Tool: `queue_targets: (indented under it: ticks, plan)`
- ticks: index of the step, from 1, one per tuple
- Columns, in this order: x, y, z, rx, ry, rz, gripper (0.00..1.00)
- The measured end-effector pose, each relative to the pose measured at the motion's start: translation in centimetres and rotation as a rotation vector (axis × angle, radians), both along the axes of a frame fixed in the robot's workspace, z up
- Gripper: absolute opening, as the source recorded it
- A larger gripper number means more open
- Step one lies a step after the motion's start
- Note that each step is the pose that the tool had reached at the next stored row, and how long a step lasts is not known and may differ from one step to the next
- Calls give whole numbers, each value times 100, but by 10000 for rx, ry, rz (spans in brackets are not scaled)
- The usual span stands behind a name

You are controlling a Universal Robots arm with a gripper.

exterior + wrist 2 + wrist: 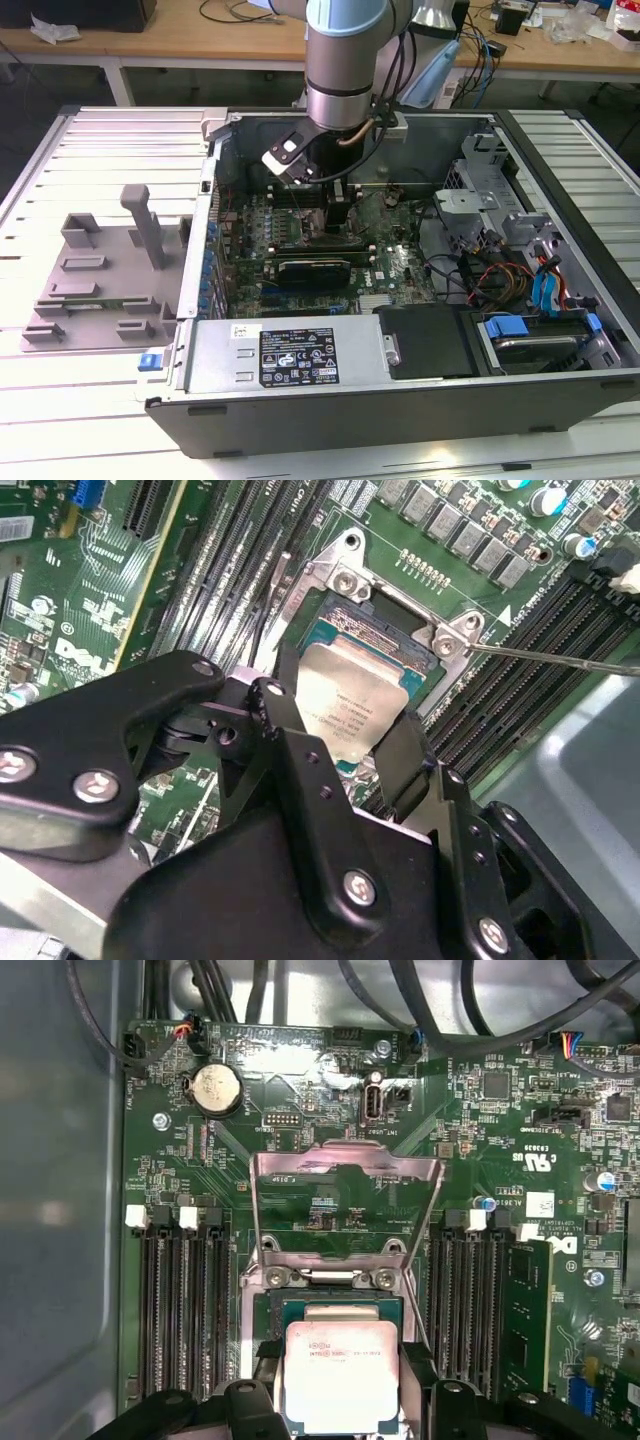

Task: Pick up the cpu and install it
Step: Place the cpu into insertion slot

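At the exterior view's left sits the grey plastic tray [95, 275]. Rightward, inside the open black computer case [400, 390], my end effector [341, 715] clamps the small silver-topped square cpu [340, 1375] by two edges. I hold it level at the socket, whose hinged metal load plate [345, 1200] stands raised clear.

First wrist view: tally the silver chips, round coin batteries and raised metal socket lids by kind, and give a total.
chip: 1
coin battery: 1
raised socket lid: 1
Total: 3
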State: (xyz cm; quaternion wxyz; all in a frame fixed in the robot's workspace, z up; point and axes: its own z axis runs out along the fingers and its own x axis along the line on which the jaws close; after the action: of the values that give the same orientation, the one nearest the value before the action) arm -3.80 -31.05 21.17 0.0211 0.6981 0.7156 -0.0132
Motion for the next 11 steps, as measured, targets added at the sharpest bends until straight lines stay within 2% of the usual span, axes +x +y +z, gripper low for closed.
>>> queue_targets:
  ticks: [4, 11]
  plan:
    - [0, 0, -55, 1, -1, 0, 55]
    - [-21, 0, -102, 1, 0, -1, 55]
